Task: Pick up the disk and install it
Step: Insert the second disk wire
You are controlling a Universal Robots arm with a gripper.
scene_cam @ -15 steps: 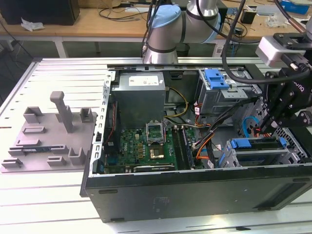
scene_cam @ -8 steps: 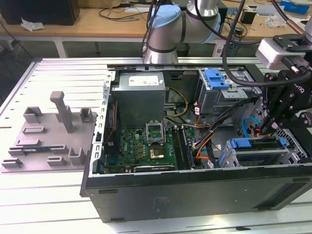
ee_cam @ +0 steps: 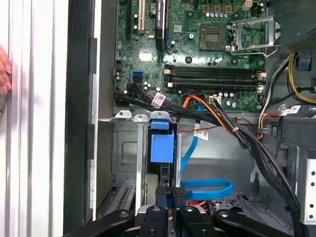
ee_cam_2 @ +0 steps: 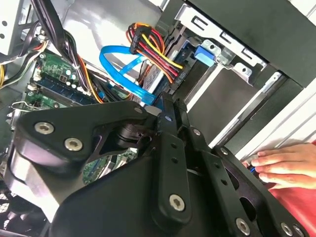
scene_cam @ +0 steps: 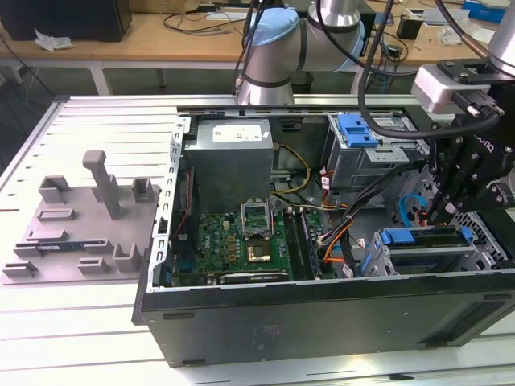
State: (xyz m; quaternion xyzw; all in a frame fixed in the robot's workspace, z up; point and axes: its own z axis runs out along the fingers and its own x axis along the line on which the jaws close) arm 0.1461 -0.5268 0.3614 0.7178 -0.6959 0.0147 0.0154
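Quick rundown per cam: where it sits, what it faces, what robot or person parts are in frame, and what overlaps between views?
Exterior view: off the arm, looking down into the open computer case; shows the arm and gripper.
First wrist view: on the arm, facing down past the gripper at the disk in its bay and the motherboard; a hand at the edge.
Second wrist view: on the arm, oblique across the gripper linkage; a hand.
Shared: both wrist views show the light blue cable.
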